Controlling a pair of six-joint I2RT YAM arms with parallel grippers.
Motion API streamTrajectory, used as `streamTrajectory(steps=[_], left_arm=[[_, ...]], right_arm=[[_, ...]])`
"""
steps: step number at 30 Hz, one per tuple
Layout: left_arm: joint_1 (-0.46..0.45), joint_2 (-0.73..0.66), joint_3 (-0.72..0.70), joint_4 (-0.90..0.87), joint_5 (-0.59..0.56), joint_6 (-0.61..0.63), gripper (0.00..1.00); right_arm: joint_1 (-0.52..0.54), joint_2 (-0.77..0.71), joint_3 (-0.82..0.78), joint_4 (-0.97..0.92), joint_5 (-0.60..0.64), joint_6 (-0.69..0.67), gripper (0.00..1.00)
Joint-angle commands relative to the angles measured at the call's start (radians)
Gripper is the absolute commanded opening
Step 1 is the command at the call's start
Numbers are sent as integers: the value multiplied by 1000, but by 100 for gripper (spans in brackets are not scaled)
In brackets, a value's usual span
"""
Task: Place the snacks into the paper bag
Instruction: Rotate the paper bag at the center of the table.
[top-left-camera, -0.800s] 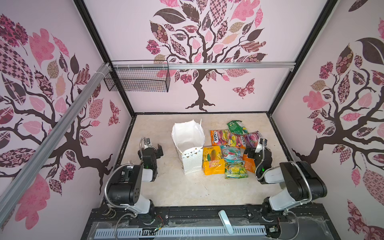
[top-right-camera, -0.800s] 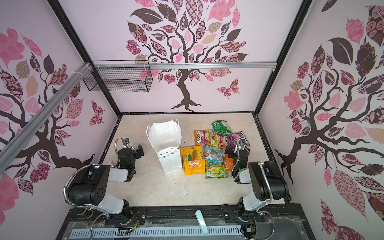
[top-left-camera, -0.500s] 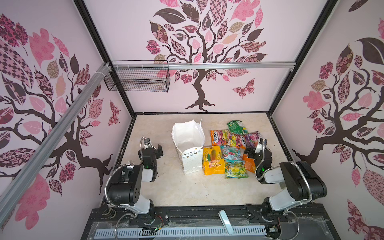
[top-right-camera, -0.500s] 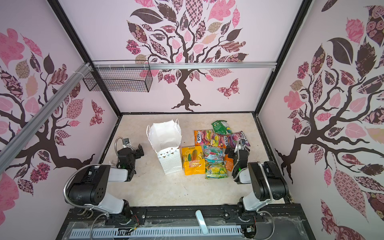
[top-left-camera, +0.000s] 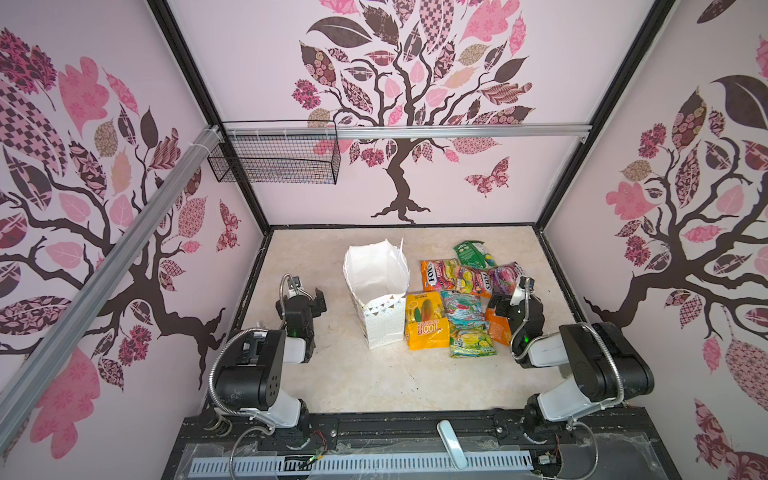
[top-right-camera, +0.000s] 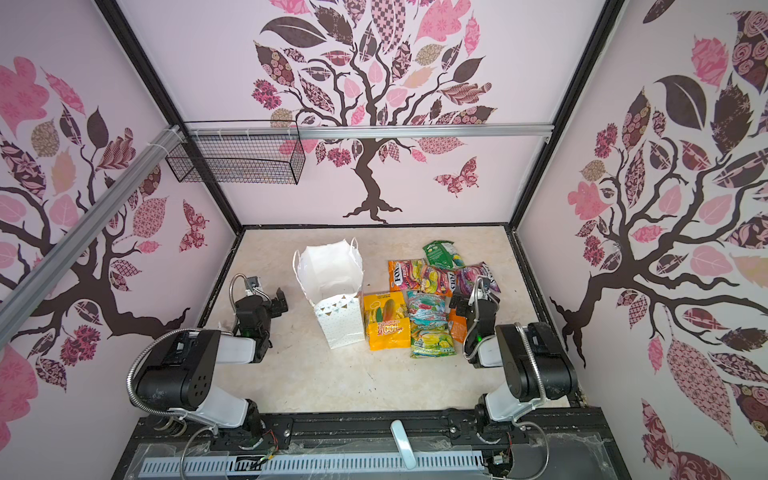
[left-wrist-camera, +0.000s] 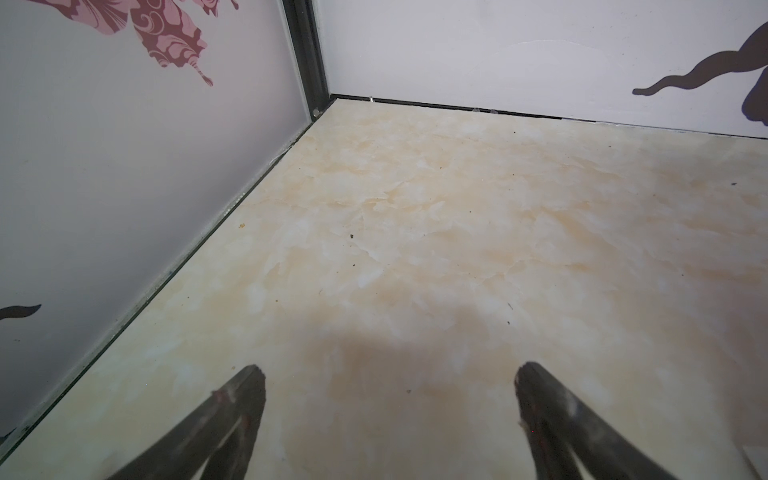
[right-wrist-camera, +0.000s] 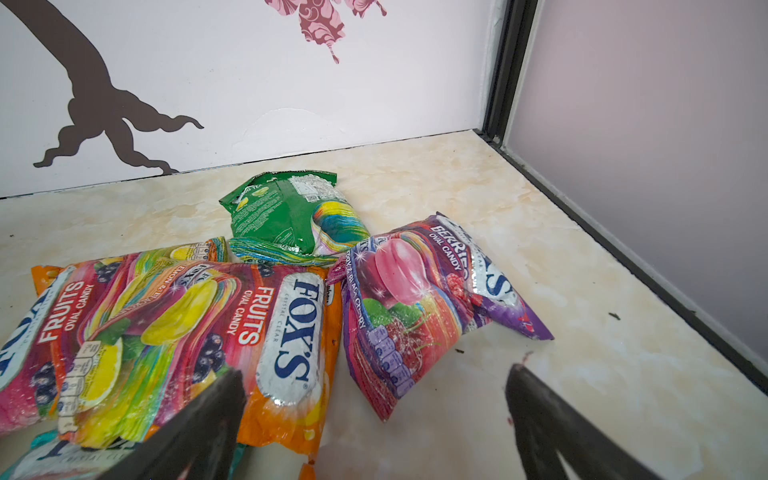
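The white paper bag (top-left-camera: 376, 291) (top-right-camera: 332, 286) stands upright and open-mouthed mid-table. To its right the snacks lie flat in a cluster: a yellow pouch (top-left-camera: 426, 320), a teal one (top-left-camera: 461, 307), a green-yellow one (top-left-camera: 471, 338), an orange FOX'S pouch (top-left-camera: 440, 278) (right-wrist-camera: 286, 328), a purple berries pouch (top-left-camera: 505, 276) (right-wrist-camera: 415, 291) and a green pouch (top-left-camera: 473, 253) (right-wrist-camera: 286, 216). My right gripper (top-left-camera: 497, 304) (right-wrist-camera: 374, 372) hangs open low over the cluster's right edge, holding nothing. My left gripper (top-left-camera: 318, 301) (left-wrist-camera: 388, 374) is open over bare table, left of the bag.
A black wire mesh basket (top-left-camera: 274, 158) hangs on the rail high at the back left. Walls close in the table on three sides; the right wall (right-wrist-camera: 665, 166) runs close beside the purple pouch.
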Motion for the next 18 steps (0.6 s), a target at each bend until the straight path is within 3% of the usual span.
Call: streamTrajectory(steps=[1, 14, 17, 18], left_arm=[[4, 10, 31, 33, -1, 0, 98], [3, 3, 38, 56, -12, 9, 98], [1, -77, 138, -200, -42, -8, 98], [4, -112, 205, -406, -61, -50, 98]], right_arm=[[9, 17, 32, 23, 6, -15, 100], [9, 13, 29, 24, 6, -14, 100], [10, -5, 46, 3, 28, -8, 100], [10, -46, 77, -88, 47, -3, 100]])
